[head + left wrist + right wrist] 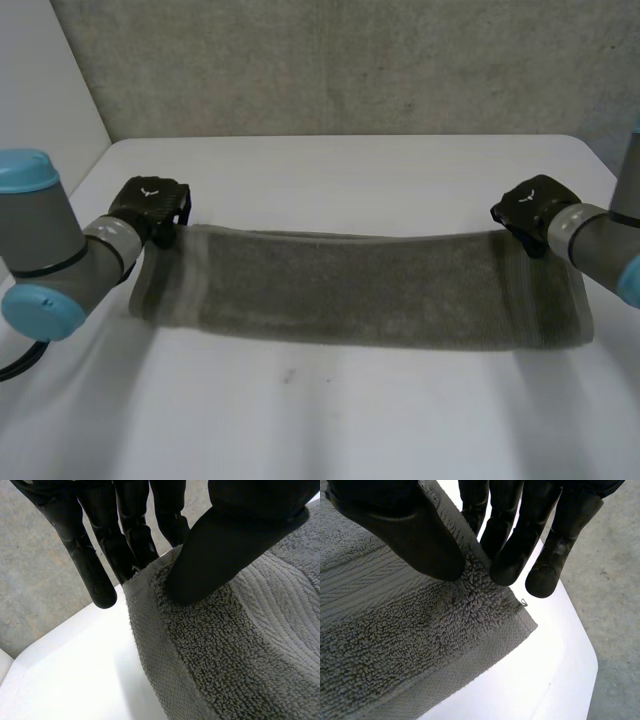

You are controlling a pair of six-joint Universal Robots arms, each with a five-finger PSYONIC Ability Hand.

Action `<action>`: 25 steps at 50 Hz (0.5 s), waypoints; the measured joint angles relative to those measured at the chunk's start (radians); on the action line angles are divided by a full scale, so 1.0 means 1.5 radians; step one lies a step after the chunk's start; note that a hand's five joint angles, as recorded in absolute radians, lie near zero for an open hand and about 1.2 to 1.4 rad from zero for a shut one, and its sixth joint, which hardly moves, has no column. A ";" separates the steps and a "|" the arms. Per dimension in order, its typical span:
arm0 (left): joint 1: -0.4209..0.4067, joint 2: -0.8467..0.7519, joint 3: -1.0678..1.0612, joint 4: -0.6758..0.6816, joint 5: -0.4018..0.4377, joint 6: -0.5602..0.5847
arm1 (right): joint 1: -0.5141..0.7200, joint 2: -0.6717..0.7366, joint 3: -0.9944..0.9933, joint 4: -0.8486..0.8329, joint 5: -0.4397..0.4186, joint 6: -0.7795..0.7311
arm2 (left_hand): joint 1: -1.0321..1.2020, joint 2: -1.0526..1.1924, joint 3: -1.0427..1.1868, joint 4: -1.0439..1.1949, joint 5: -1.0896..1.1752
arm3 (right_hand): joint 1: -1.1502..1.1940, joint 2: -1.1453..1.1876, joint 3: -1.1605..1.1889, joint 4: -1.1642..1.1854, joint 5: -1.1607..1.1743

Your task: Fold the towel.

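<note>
White table point(330, 430) | grey towel point(360, 290) stretched across middle | left hand point(150, 206) pinches one far corner | right hand point(530, 210) pinches other

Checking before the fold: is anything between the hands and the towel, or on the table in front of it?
Nothing visible does. The left hand and the right hand each pinch a far corner of the towel, and the table in front of it holds only a small dark mark.
</note>
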 measured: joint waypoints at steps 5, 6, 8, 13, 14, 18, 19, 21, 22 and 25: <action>-0.006 -0.047 0.058 -0.002 -0.013 0.001 | 0.011 0.050 -0.066 0.000 0.024 0.004 | 0.000 0.000 0.000 0.000 0.000 | 0.000 0.000 0.000 0.000 0.000; -0.007 -0.059 0.074 -0.003 -0.016 0.001 | 0.013 0.063 -0.083 0.000 0.030 0.004 | 0.000 0.000 0.000 0.000 0.000 | 0.000 0.000 0.000 0.000 0.000; -0.009 -0.081 0.101 -0.004 -0.020 0.001 | 0.017 0.085 -0.113 0.001 0.039 0.004 | 0.000 0.000 0.000 0.000 0.000 | 0.000 0.000 0.000 0.000 0.000; -0.017 -0.119 0.151 -0.007 -0.025 0.001 | 0.021 0.122 -0.162 0.001 0.049 0.003 | 0.000 0.000 0.000 0.000 0.000 | 0.000 0.000 0.000 0.000 0.000; -0.019 -0.125 0.160 -0.008 -0.026 0.001 | 0.022 0.131 -0.175 0.001 0.051 0.002 | 0.000 0.000 0.000 0.000 0.000 | 0.000 0.000 0.000 0.000 0.000; -0.024 -0.144 0.189 -0.010 -0.029 0.001 | 0.022 0.152 -0.204 0.000 0.058 0.002 | 0.000 0.000 0.000 0.000 0.001 | 0.000 0.000 0.000 0.000 0.000; -0.026 -0.149 0.198 -0.011 -0.032 0.001 | 0.022 0.159 -0.213 0.001 0.060 0.001 | 0.000 0.000 0.000 0.000 0.001 | 0.000 0.000 0.000 0.000 0.000; -0.028 -0.158 0.212 -0.013 -0.036 0.001 | 0.023 0.170 -0.228 0.000 0.064 0.001 | 0.000 0.000 0.000 0.000 0.001 | 0.000 0.000 0.000 0.000 0.000; -0.029 -0.164 0.221 -0.015 -0.039 0.001 | 0.024 0.178 -0.239 0.001 0.067 0.000 | 0.000 0.000 0.000 0.000 0.001 | 0.000 0.000 0.000 0.000 0.000; -0.032 -0.177 0.240 -0.022 -0.046 0.001 | 0.026 0.194 -0.263 0.001 0.071 0.000 | -0.018 -0.027 -0.026 -0.028 -0.018 | 0.000 0.000 0.000 0.000 0.000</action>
